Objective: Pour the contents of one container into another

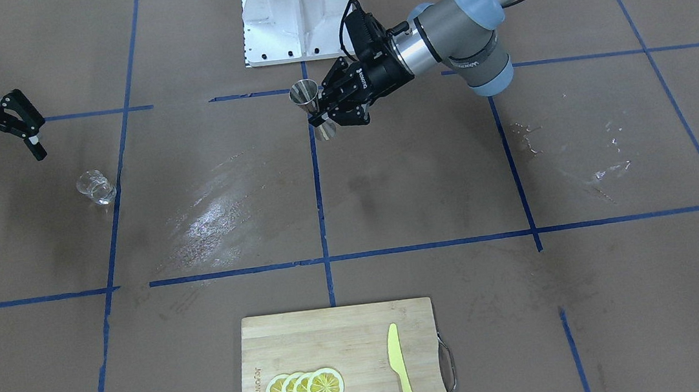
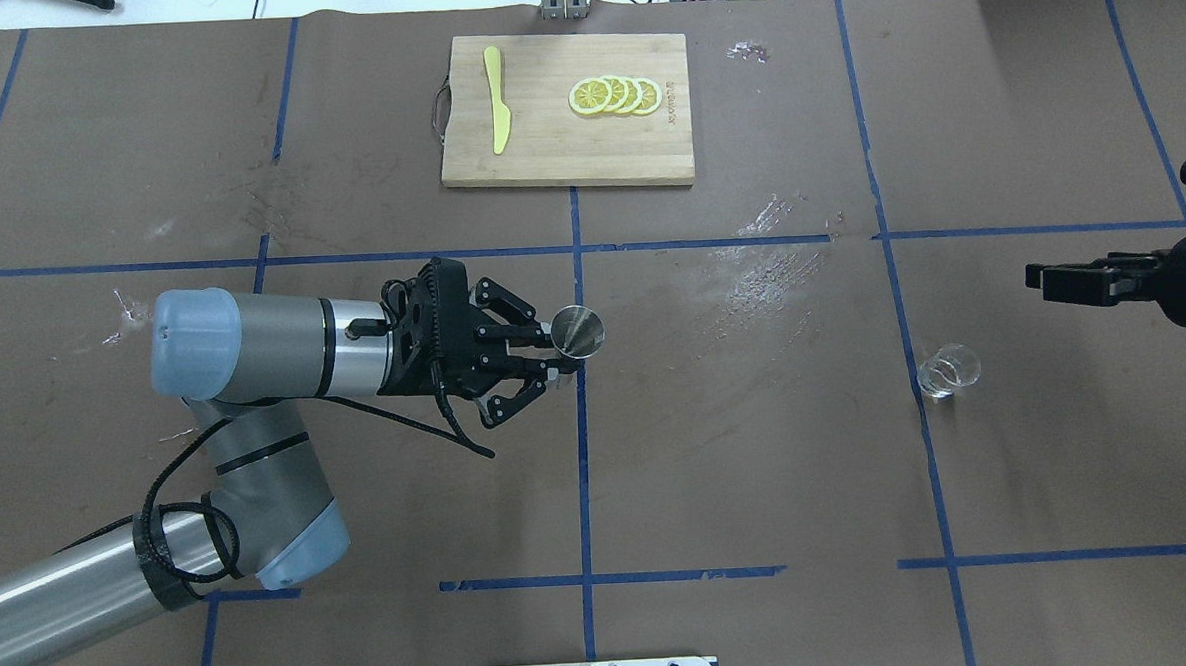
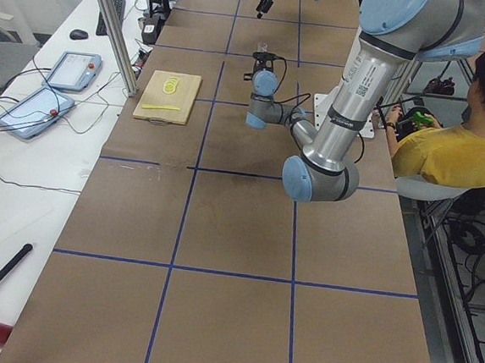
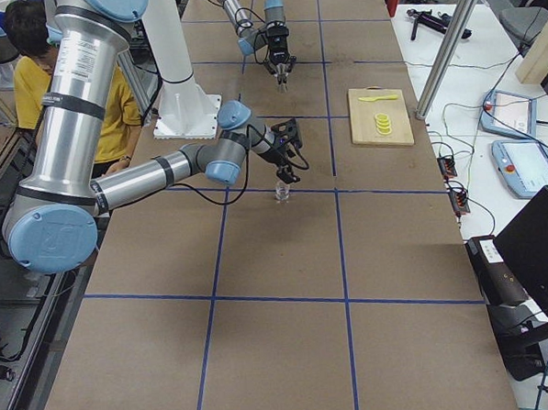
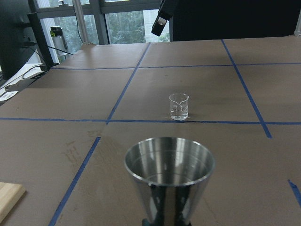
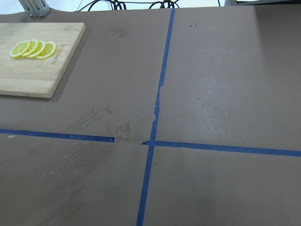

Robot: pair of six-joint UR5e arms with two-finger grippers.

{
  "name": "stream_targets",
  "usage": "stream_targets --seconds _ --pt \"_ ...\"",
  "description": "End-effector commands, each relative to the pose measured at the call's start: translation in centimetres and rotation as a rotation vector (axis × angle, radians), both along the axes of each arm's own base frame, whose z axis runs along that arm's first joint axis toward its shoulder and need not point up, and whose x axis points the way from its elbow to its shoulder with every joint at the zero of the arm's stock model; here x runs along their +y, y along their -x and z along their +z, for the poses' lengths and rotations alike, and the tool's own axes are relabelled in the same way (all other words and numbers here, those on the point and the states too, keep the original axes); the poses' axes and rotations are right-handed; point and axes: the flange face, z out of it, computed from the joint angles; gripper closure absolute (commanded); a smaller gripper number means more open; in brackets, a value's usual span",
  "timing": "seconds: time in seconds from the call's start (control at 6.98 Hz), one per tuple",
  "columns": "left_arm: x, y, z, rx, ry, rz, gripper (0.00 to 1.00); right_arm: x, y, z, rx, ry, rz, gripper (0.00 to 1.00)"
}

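Observation:
The steel jigger (image 2: 578, 332) is held upright in the air above the table's middle, and my left gripper (image 2: 557, 353) is shut on its narrow waist. Its open upper cone (image 5: 169, 174) fills the bottom of the left wrist view; in the front-facing view the jigger (image 1: 307, 100) sits between the left gripper's (image 1: 323, 115) fingers. The clear glass tumbler (image 2: 948, 371) stands alone on the table to the right, also visible as the tumbler (image 1: 95, 187) and the tumbler (image 5: 179, 107). My right gripper (image 1: 9, 160) hangs open above and beside it, touching nothing, and shows side-on as the right gripper (image 2: 1041, 281).
A wooden cutting board (image 2: 545, 155) with lemon slices (image 2: 615, 96) and a yellow knife (image 2: 496, 112) lies at the far edge. The white robot base plate (image 1: 296, 13) is on the near side. Wet smears (image 2: 765, 265) mark the brown paper between the jigger and the tumbler.

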Motion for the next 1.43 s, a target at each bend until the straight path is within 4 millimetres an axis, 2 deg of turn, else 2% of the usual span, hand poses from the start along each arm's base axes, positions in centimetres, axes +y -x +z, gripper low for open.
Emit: stream_targets --seconds 0.0,0.14,0.43,0.57,0.72,1.0,1.29 --pt "-0.1 0.0 -0.1 0.001 0.003 -0.011 1.00 3.3 5.7 -0.1 0.035 -0.092 0.167 0.00" --pt "-0.4 0.0 -0.1 0.002 0.010 -0.037 1.00 4.7 7.2 0.0 0.030 -0.128 0.249 0.00" --pt "-0.5 0.0 -0.1 0.003 0.012 -0.043 1.00 7.3 10.7 3.3 0.092 -0.247 0.382 0.00" --pt "-0.5 0.0 -0.1 0.005 0.012 -0.043 1.00 8.3 11.8 4.8 0.101 -0.285 0.422 0.00" --pt "-0.5 0.0 -0.1 0.005 0.012 -0.043 1.00 9.4 12.8 5.5 0.096 -0.325 0.437 0.00" --pt "-0.5 0.0 0.1 0.002 0.013 -0.043 1.00 9.6 15.9 7.7 0.123 -0.361 0.461 0.00" --pt "-0.4 0.1 0.2 0.002 0.013 -0.043 1.00 9.8 16.6 10.0 0.145 -0.372 0.473 0.00"
